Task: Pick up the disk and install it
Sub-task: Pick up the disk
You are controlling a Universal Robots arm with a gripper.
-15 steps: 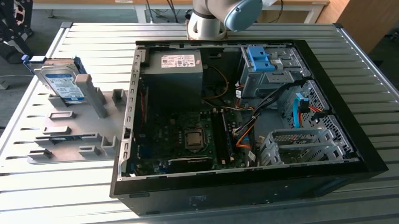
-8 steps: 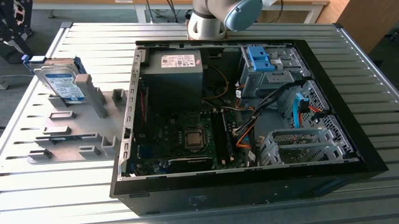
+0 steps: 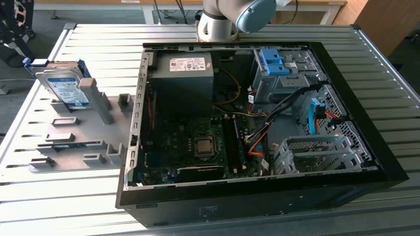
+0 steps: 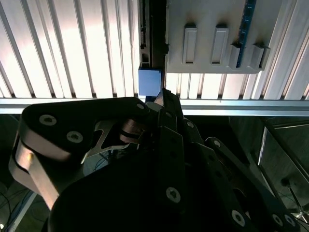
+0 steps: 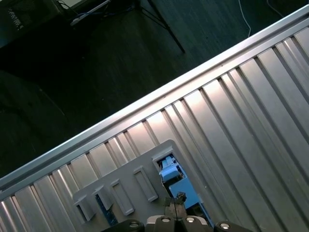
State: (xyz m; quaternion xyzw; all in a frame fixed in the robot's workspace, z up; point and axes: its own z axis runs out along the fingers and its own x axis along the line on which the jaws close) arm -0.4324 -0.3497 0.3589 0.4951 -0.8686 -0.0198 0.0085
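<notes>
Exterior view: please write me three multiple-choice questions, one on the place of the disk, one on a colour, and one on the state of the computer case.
1. Where is the disk?
A. Inside a drive bay
B. Standing tilted in the grey holder plate, at the exterior view's left
C. On the floor

2. What colour are the disk's carrier rails?
A. Red
B. Blue
C. Yellow

3. In what state is the computer case?
A. Closed, panel on
B. Open, side panel off
C. Wrapped in foil

Answers:
1 B, the disk leans in the plate beside the case.
2 B, blue edges frame the silver drive.
3 B, the motherboard lies in plain sight.
</notes>
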